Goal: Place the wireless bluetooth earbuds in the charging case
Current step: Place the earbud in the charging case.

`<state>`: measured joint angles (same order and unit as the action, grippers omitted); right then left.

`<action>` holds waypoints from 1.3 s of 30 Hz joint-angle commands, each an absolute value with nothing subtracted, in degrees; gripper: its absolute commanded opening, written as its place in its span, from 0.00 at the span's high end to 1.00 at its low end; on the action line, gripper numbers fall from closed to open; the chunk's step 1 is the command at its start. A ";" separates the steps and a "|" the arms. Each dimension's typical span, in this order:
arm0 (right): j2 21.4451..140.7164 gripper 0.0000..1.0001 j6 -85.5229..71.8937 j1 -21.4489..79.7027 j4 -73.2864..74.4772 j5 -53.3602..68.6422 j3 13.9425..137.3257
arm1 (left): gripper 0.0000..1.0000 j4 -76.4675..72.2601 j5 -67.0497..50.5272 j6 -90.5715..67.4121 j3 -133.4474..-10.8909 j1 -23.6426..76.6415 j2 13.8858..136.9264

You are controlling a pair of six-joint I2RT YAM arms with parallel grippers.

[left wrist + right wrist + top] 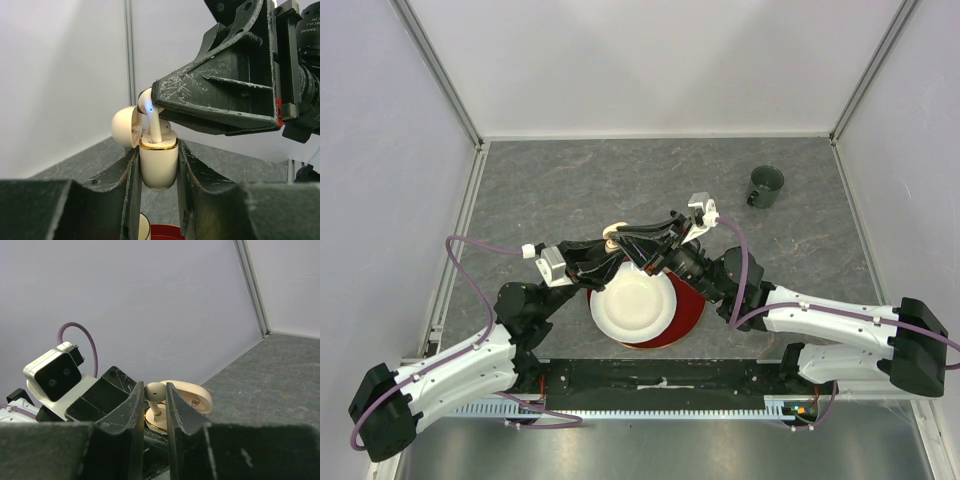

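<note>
Left tool [158,152] is nearly shut, clamped on the body of the charging case [159,170] and holding it upright in the air above the white dish [632,308] and red plate [688,315], near the centre of the worktop [570,190]. The lid [125,127] is flipped open to the left, so the sockets face up and are reachable. Right tool [155,392] comes in from the right, closed to a narrow gap, pinching a white earbud [155,125] by the head. That leaves the stem free to point down. The stem is already partly inside the gold rim, head above it, with a small blue light showing on the bud. A rounded bump behind the stem may be a second bud already seated, can't tell. Looks like mid-insertion: next is a straight push down, then release. Risk is the stem going in tilted and jamming, or the case slipping in the left grip under the push. Other buds aren't visible in any view. Dark mug [766,186] sits far right, well apart, not involved
</note>
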<state>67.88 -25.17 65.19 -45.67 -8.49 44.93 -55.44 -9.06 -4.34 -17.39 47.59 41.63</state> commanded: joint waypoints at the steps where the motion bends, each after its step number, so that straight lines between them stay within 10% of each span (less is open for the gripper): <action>1: 66.88 1.00 -23.91 65.74 -42.89 -9.23 45.61 | 0.98 -61.78 -8.70 -4.75 -18.28 47.55 41.13; 39: 66.09 1.00 -16.96 68.03 -26.11 -15.20 51.15 | 0.98 -67.15 -6.07 -1.67 -17.84 47.55 41.48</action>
<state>65.95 -19.49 67.70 -32.73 -12.86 49.50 -58.57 -8.21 -3.77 -16.78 47.62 42.39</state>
